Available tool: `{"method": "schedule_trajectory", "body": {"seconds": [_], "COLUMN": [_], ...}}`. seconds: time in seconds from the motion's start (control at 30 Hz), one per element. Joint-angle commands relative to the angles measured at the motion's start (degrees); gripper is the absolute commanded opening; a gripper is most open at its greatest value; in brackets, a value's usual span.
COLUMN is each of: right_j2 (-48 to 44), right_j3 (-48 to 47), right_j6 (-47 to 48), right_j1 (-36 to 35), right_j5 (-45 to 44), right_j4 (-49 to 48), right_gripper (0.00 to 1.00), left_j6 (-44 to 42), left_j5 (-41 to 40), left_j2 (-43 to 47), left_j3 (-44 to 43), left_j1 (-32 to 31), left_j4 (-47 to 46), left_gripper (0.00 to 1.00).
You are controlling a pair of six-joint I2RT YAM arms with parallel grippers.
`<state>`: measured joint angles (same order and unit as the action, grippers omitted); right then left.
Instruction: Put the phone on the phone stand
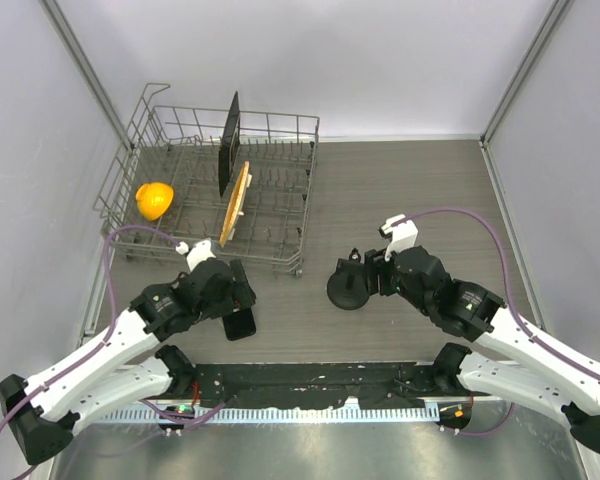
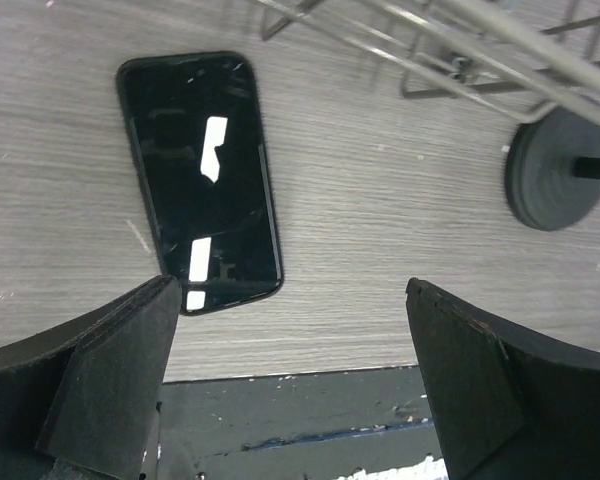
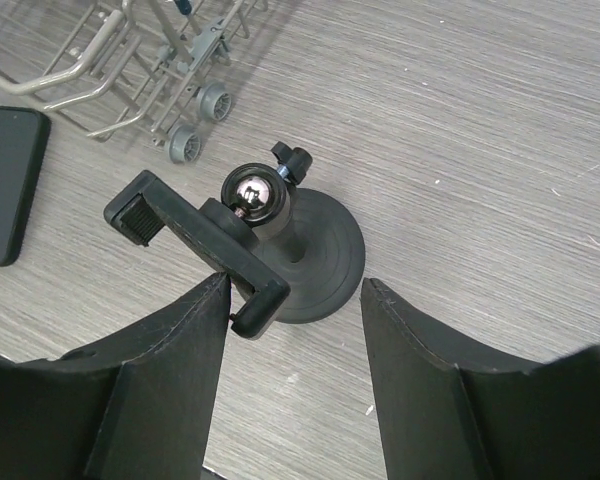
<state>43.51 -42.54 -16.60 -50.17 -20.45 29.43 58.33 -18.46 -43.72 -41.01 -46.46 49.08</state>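
Phone (image 2: 200, 180) lies flat and face up on the desk (image 1: 410, 190), close to its near edge and just ahead of the left gripper (image 2: 290, 288), whose fingers are spread wide and hold nothing. The phone stand (image 3: 310, 250) stands upright just off the corner of the wire rack (image 1: 220, 190), apart from the phone, with open desk to its right. The right gripper (image 3: 295, 283) hangs over it, fingers partly apart and gripping nothing.

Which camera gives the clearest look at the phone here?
The left wrist view: the phone lies whole and flat on the table, nothing covering it. From above, the left arm hides part of it. The right wrist view catches only one long side at its left edge.
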Motion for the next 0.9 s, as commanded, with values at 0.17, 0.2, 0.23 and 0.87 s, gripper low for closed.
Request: {"method": "schedule_trajectory", "body": {"seconds": [0.17, 0.2, 0.23, 0.87], "right_j2": [-1.93, -2.19, -2.37, -4.57], "right_j3": [-0.44, -0.09, 0.35, 1.41], "right_j6": [1.66, 1.75, 1.75, 2.36], "right_j1": [0.07, 0.07, 0.16, 0.07], "right_j5": [-0.65, -0.73, -0.82, 1.46], "right_j4": [-3.67, -3.85, -3.94, -6.4], "right_gripper": [0.6, 0.61, 0.61, 0.61], "left_j6": [4.86, 4.96, 5.39, 6.71], "left_j5": [-3.69, -4.04, -4.65, -6.33], "left_j2": [-13.92, -15.15, -16.82, -20.79], "left_j3": [-2.49, -2.32, -1.79, 9.19], "left_j1": [-0.3, -0.74, -1.35, -5.05], "left_j4": [6.2, 5.94, 5.59, -7.06], "left_gripper": [1.0, 1.0, 1.0, 1.0]}}
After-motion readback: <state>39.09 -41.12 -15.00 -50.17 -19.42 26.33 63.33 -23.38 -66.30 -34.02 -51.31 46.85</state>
